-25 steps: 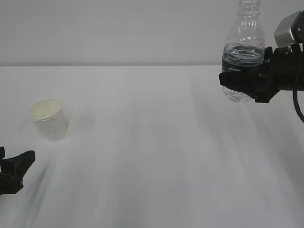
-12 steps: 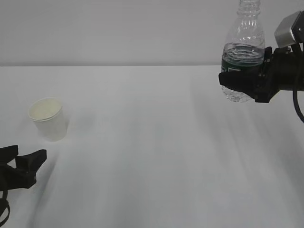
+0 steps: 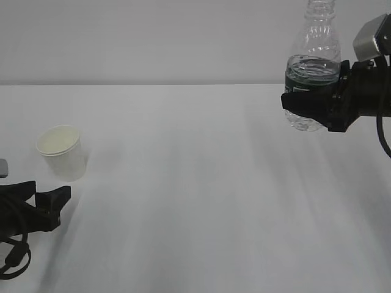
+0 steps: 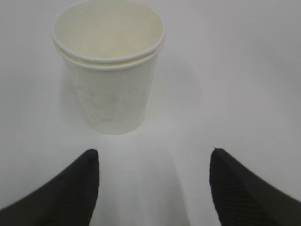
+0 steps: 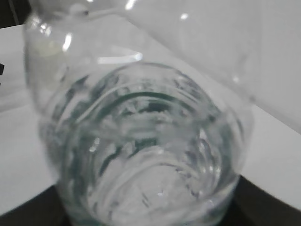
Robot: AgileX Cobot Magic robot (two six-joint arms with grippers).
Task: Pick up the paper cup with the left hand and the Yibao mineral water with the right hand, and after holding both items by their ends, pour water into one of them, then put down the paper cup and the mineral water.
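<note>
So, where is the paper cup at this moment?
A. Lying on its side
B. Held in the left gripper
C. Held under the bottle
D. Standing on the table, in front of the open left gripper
D: the cup stands upright on the table, just ahead of the open left gripper, which does not touch it.

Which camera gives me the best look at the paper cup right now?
The left wrist view: the paper cup fills the frame, upright, ahead of the open jaws. The exterior view shows it small at the table's left. The right wrist view shows only the bottle.
</note>
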